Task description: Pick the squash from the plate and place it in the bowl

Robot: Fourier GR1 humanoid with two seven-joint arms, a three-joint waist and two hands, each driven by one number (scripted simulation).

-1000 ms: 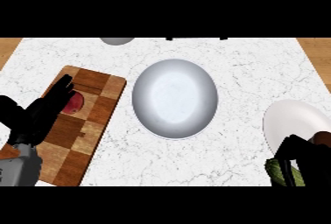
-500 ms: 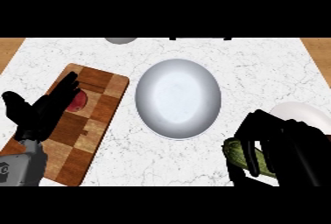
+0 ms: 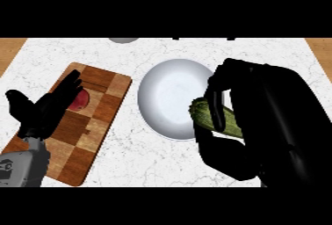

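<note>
White marble makes up the surface (image 3: 162,162), and near its middle sits the white bowl (image 3: 170,99), which serves as the landmark for everything else.

At the bowl's right rim is the squash (image 3: 200,112), green and mottled and lying tilted, with its upper end overlapping the rim as seen from above. Whether it touches the bowl cannot be told. The right hand (image 3: 272,118) holds it from the bowl's right side. Its black fingers (image 3: 217,102) curl down across the squash from above while the thumb comes up beneath it, so the squash is pinched between them. This hand is large in the view and covers most of the surface to the right of the bowl.

To the left of the bowl, just apart from it, a wooden cutting board (image 3: 97,132) in a checker pattern lies at a slant on the marble. A small red thing (image 3: 80,101) rests on the board's upper half, partly hidden — too little of it shows to name it.

The left hand (image 3: 42,112) is over the far-left part of the board, well away from the bowl. Its fingers (image 3: 65,90) are straight and held close together, pointing up and right, and they grasp nothing. Its grey forearm (image 3: 23,167) enters from the lower left.

Beyond the bowl, at the surface's far edge, a small grey rounded thing (image 3: 122,39) is cut off by the frame.
</note>
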